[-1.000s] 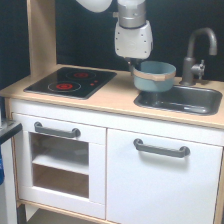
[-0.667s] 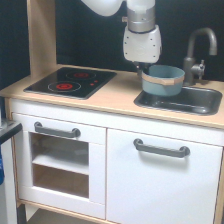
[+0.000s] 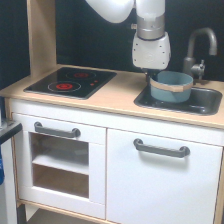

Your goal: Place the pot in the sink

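Against a dark wall, the gripper [image 3: 151, 76], fingers hidden but apparently carrying the pot [image 3: 171, 86], hangs over the sink [image 3: 210, 102] at the counter's far-right edge, so lowering and letting go comes next.

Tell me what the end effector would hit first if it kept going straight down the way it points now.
Probably the dark grey metal sink basin. The end effector points down, its tip hidden behind the small blue-grey pot with the tan rim band, which hangs over the basin. Depth is unclear.

Pot [image 3: 171, 86]: blue-grey, tan-banded rim, upright, positioned over the basin's left part.
Sink [image 3: 206, 102]: dark grey basin, set into the counter.
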### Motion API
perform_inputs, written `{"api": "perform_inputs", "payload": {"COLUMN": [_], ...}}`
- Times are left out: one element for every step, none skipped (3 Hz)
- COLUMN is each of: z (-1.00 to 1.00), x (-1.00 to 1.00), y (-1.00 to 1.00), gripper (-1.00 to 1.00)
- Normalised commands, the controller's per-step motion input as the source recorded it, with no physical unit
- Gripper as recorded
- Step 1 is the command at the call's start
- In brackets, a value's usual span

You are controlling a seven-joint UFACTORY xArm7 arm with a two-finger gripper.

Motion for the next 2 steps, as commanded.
{"api": "perform_inputs", "payload": {"z": [-0.37, -0.30], "x": [0.09, 0.09], "y": [0.10, 0.07], "gripper": [-0.30, -0.04]}}
